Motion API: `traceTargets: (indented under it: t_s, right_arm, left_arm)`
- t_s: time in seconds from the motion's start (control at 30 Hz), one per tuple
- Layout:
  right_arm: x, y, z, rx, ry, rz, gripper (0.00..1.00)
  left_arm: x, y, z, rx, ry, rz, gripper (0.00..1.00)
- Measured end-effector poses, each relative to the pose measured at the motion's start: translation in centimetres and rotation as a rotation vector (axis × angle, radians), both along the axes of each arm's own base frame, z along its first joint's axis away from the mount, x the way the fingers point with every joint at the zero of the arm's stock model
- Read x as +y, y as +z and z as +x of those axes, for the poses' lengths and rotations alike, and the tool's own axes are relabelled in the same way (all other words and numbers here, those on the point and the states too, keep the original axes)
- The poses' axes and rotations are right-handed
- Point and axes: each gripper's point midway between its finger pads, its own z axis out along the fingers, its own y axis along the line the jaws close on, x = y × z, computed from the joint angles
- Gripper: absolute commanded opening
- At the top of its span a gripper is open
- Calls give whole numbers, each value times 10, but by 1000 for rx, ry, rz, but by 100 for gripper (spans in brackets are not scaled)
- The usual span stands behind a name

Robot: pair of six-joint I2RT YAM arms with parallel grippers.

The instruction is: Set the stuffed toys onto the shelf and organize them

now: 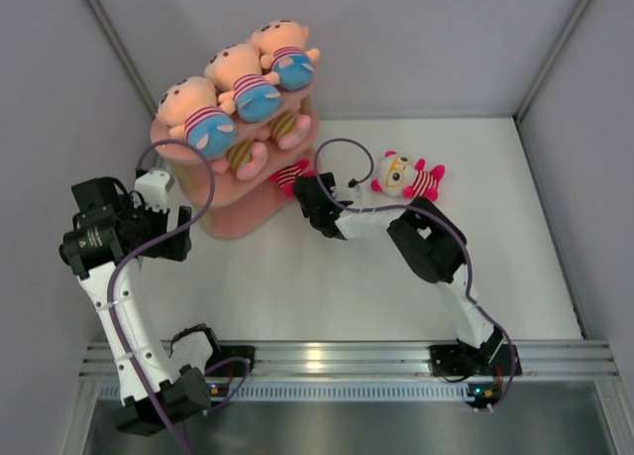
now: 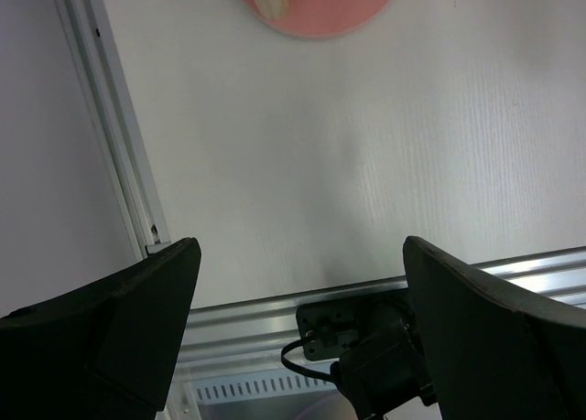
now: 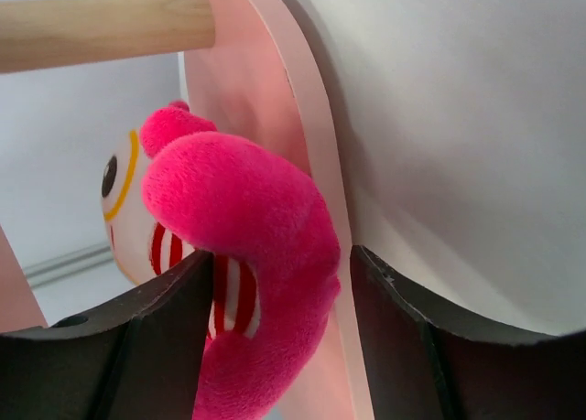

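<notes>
The pink shelf [image 1: 233, 222] stands at the back left. Three peach stuffed toys [image 1: 245, 83] lie in a row on its top board. Two pink toys with yellow stripes [image 1: 248, 158] lie on the middle board. A white-faced toy with pink limbs [image 1: 289, 175] lies at the right end of the bottom board. My right gripper [image 1: 307, 192] is open around its pink limb [image 3: 238, 219], beside the board's edge [image 3: 302, 118]; a small gap shows at one finger. A second white-faced toy [image 1: 406, 175] lies on the table to the right. My left gripper [image 1: 176, 235] is open and empty in front of the shelf's left end [image 2: 320, 8].
A pale wooden post [image 3: 101, 26] of the shelf crosses above the held limb. Grey walls close in the table on the left, back and right. An aluminium rail [image 1: 337, 356] with both arm bases runs along the near edge.
</notes>
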Motion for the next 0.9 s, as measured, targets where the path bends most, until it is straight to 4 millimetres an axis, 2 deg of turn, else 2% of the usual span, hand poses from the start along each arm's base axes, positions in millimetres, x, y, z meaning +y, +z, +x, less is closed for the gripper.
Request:
traceTargets:
  t_s: [0.1, 0.17, 0.23, 0.27, 0.37, 0.43, 0.5, 0.6, 0.67, 0.73, 0.8, 0.9]
  right_arm:
    - [-8, 0, -12, -4, 22, -33, 61]
    - [-15, 4, -20, -20, 36, -44, 66]
    - [-26, 12, -29, -44, 52, -59, 88]
    - [-31, 17, -34, -62, 69, -88, 92]
    - [-41, 41, -40, -136, 133, -187, 96]
    - [-45, 68, -41, -198, 170, -213, 93]
    - [-57, 93, -49, -261, 188, -210, 91]
    - [-98, 106, -73, -293, 185, -242, 88]
    - [-128, 103, -87, -292, 204, -307, 90]
    - [-150, 102, -91, -279, 260, -370, 92]
    - [-184, 104, -78, -262, 294, -437, 92]
    - [-262, 97, -46, -167, 303, -581, 92]
  left_arm:
    - [-1, 0, 0, -3, -2, -1, 98]
    - [-1, 1, -1, -5, -2, 0, 99]
    - [-1, 1, -1, -8, -2, 1, 99]
    - [-1, 1, -1, -9, -2, 1, 99]
    - [-2, 2, -2, -15, -5, 0, 99]
    - [-3, 3, -2, -18, -8, -2, 99]
    - [-3, 3, -2, -20, -8, -1, 99]
    - [-3, 2, -2, -18, -9, 0, 99]
    - [-3, 1, -3, -17, -10, 0, 99]
    - [-4, 1, -3, -17, -12, 2, 98]
    - [-3, 1, -3, -18, -15, 4, 99]
    - [-4, 1, -3, -19, -20, 5, 99]
